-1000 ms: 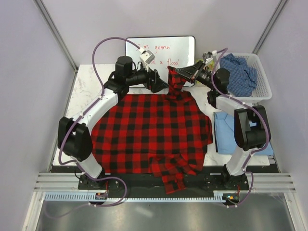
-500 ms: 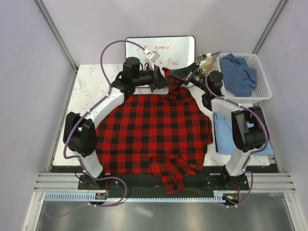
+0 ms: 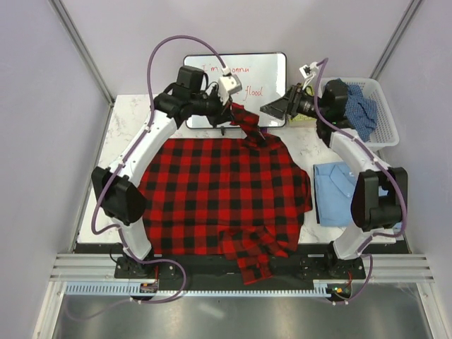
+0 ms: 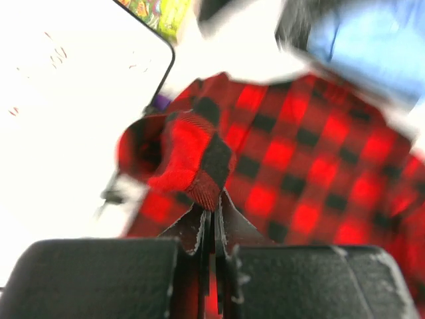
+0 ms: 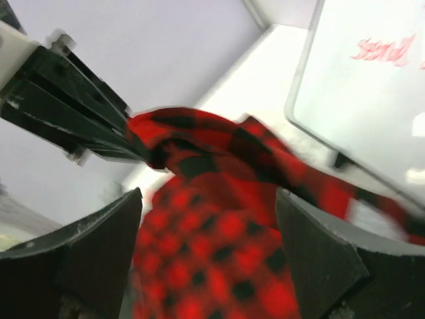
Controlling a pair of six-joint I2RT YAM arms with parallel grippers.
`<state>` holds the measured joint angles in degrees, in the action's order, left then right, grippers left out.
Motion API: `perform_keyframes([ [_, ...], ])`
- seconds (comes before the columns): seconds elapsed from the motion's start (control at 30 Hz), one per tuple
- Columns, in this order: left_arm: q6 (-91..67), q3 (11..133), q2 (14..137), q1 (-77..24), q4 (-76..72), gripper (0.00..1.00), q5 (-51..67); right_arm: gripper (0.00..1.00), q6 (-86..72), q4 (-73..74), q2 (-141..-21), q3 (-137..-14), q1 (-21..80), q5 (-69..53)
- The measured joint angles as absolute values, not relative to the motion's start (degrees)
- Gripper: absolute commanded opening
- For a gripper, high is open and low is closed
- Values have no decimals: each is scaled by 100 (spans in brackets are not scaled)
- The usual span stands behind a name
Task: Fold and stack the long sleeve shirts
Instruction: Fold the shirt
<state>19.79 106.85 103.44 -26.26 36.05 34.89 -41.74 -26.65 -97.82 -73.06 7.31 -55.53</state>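
Red-and-black checked flannel point(image 3: 222, 191): spread flat over the middle of the bench point(image 3: 131, 127), one hem hanging over the near edge; a strip of it raised at the far edge. Left claw point(image 3: 234, 117): pressed together, pinching that raised strip. Right claw point(image 3: 272, 111): spread wide, apart from the cloth, over the far edge. Light blue shirt point(image 3: 335, 191): flat by the right edge. Dark blue speckled shirt point(image 3: 364, 109): heaped in a white basket point(image 3: 381, 134), far right corner. Whiteboard point(image 3: 261, 74): far edge, red writing.
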Motion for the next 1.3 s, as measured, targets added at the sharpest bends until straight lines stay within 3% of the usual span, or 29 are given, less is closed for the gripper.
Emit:
perform_keyframes([
  [0.2,4755,10720,10357,-2711,4993,2,3496,82,-97,-145,-9159,-7876,534,-5745],
  [0.33,6300,9900,9937,-2777,5192,2,3433,68,1931,727,-8997,-7675,611,-5653],
  [0.5,7603,9386,9467,-2915,5253,2,3205,71,3715,1562,-8989,-7227,847,-5382],
  [0.67,8219,9349,9282,-2965,5196,2,3179,74,4215,910,-8855,-6169,1503,-5039],
  [0.8,8405,9343,9174,-2965,5181,2,3181,67,4195,91,-8919,-5516,1852,-4705],
  [1.23,8541,9231,9035,-2965,5157,2,3249,59,3774,-1463,-9581,-5979,2003,-4034],
  [1.27,8543,9214,9015,-2965,5146,2,3273,57,3771,-1487,-9657,-6036,2034,-4018],
  [1.3,8543,9194,8984,-2965,5137,2,3299,49,3769,-1494,-9730,-6086,2067,-4016],
])
